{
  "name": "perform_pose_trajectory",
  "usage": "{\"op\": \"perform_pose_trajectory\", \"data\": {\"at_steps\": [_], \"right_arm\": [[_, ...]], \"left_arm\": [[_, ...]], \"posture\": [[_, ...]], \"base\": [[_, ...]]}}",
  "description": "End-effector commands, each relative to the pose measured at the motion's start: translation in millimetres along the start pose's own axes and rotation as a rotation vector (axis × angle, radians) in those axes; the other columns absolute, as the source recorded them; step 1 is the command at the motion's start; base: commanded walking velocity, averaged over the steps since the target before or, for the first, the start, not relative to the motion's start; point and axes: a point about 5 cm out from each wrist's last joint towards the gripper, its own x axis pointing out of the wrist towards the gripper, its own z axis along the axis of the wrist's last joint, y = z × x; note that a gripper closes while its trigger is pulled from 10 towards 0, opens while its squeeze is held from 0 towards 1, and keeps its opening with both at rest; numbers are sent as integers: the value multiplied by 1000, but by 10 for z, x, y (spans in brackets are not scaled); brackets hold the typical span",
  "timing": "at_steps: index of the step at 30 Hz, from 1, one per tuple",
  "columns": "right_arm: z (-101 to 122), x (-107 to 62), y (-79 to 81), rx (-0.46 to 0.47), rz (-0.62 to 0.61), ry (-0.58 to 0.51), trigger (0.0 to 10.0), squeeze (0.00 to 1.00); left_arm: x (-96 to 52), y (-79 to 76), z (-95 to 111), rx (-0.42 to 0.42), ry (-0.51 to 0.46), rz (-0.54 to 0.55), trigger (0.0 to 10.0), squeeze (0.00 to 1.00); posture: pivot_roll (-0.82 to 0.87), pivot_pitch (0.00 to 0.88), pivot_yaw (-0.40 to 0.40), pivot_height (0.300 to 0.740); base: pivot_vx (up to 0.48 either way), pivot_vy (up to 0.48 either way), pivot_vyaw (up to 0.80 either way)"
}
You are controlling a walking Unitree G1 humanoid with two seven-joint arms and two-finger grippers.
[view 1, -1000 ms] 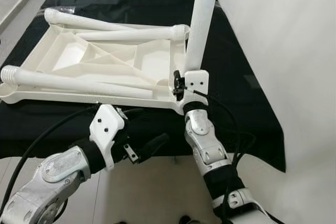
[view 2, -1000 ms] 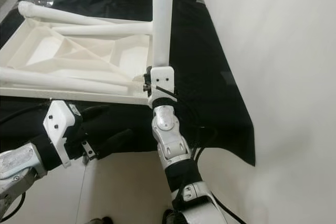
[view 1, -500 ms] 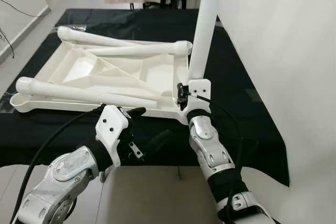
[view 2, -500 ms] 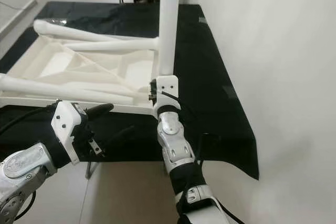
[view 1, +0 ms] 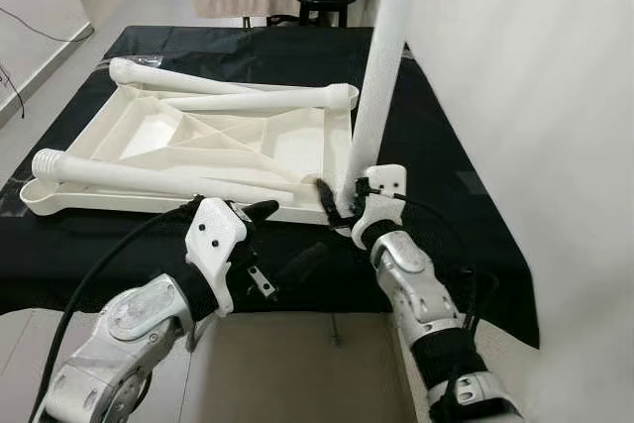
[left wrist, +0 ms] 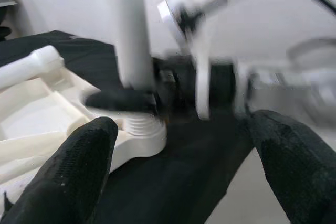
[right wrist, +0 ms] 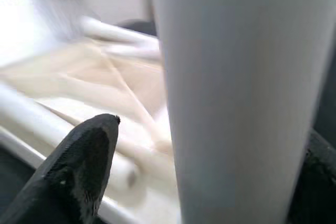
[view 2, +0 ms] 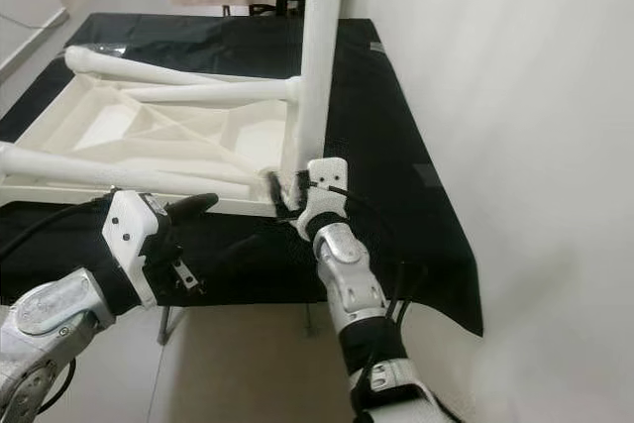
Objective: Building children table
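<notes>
We see the upturned white plastic children's tabletop [view 1: 198, 136] lying on the black-draped bench [view 1: 436, 156], one tall white plastic leg [view 1: 381, 56] standing upright in its near right corner socket. Our right claw [view 1: 337, 203] is open around that leg at its base; our left claw [view 1: 282, 245] hovers spread just before the bench edge. The leg looks light, stiff and smooth, so we judge a low hold near the threaded socket steadiest.

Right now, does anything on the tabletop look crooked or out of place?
Only the upright leg stands out: it leans slightly in its corner socket, threads still showing, right gripper around its base. Three legs lie loose on the upturned tabletop.
</notes>
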Motion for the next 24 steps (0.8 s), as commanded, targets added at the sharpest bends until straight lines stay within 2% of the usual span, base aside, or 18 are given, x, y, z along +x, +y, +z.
{"op": "perform_pose_trajectory", "data": {"at_steps": [1, 4, 6, 7, 9, 10, 13, 14, 20, 21, 24], "right_arm": [[62, 36, 12, -15, 112, -4, 10000, 0], [85, 50, -59, -43, 155, 14, 10000, 0], [100, 67, -153, -92, 290, 72, 10000, 0], [95, 62, -178, -87, 359, 104, 10000, 0], [87, 55, -189, -78, 399, 122, 10000, 0], [83, 63, -209, -79, 428, 142, 4353, 0], [82, 66, -226, -79, 448, 153, 4353, 0], [90, 77, -238, -82, 461, 156, 0, 0], [103, 107, -258, -87, 472, 169, 0, 0], [101, 115, -273, -80, 469, 175, 0, 0], [49, 90, -306, -88, 441, 193, 0, 0]], "left_arm": [[2, -50, -10, 3, -6, -3, 10000, 0], [7, -76, -20, -3, -7, -6, 10000, 0], [7, -135, -33, -14, -9, -15, 10000, 0], [5, -151, -41, -18, -10, -16, 10000, 0], [4, -158, -49, -20, -10, -16, 10000, 0], [-12, -156, -66, -18, -1, -10, 10000, 0], [-23, -154, -80, -16, 6, -5, 10000, 0], [-43, -149, -98, -12, 17, 5, 10000, 0], [-114, -96, -165, 4, 51, 57, 10000, 0], [-187, -33, -259, 11, 92, 122, 10000, 0], [-221, -10, -363, 12, 125, 162, 10000, 0]], "posture": [[28, 73, -54, 740], [35, 70, -64, 740], [44, 62, -76, 740], [47, 61, -80, 740], [48, 58, -83, 740], [58, 51, -92, 740], [60, 51, -93, 740], [66, 47, -98, 740], [90, 34, -109, 740], [91, 30, -107, 740], [87, 21, -98, 740]], "base": [[0, 0, 0], [0, 0, 0], [0, 0, 0], [0, 0, 0], [0, 0, 0], [0, 0, 0], [0, 0, 0], [0, 0, 0], [0, 0, 0], [0, 0, 0], [0, 0, 0]]}}
